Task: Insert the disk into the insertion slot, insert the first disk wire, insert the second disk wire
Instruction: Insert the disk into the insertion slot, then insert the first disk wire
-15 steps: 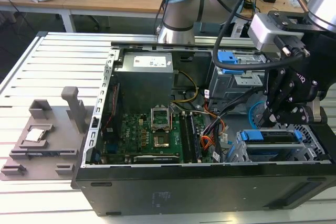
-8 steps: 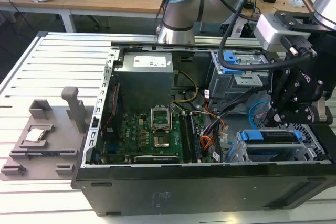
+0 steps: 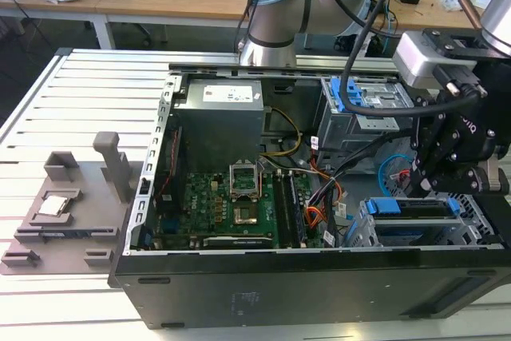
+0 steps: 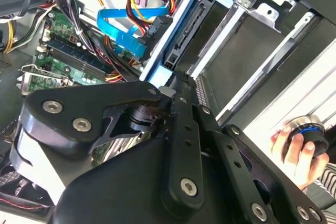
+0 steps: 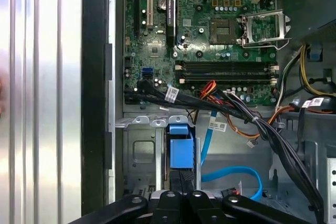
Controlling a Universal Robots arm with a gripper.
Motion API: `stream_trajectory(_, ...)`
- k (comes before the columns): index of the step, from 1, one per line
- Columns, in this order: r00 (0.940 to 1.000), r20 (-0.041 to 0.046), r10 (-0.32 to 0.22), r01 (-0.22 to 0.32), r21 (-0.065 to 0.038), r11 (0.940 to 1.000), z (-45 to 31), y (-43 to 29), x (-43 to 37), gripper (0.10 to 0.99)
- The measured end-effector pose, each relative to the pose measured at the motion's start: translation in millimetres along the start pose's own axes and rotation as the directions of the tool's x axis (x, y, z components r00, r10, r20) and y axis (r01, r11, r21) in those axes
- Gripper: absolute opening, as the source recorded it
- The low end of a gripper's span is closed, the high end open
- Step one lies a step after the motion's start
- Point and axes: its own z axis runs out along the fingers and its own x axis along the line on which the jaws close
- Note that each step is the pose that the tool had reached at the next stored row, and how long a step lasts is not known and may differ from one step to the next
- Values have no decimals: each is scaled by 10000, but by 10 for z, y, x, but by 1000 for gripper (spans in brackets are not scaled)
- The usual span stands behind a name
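Open computer case (image 3: 239, 293) on a slatted worktop (image 3: 80, 93), green motherboard (image 3: 231, 205) in its middle. At the case's near corner, on the exterior view's right, the disk (image 3: 411, 207) sits in the insertion slot (image 3: 363, 233). The gripper (image 3: 427, 185) hangs clenched and empty just above the disk's edge. A loose blue cable (image 3: 391, 169) crowds the slot's inner side.

an open black computer case (image 3: 303, 289) lies on a slatted metal table (image 3: 88, 93). inside, a green motherboard (image 3: 231, 209) with an open cpu socket (image 3: 242, 180) sits beside a grey power supply (image 3: 219, 121). a grey plastic fixture (image 3: 68, 205) lies on the table at the exterior view's left, apart from the case.
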Motion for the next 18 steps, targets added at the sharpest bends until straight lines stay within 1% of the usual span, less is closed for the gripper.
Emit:
stream_trajectory(4,10000,-6,0,0,0,10000,64,-12,-1,106)
stream_trajectory(17,10000,-5,1,-1,0,10000,68,-15,-1,106)
stream_trajectory(18,10000,-6,0,0,0,10000,68,-15,-1,231)
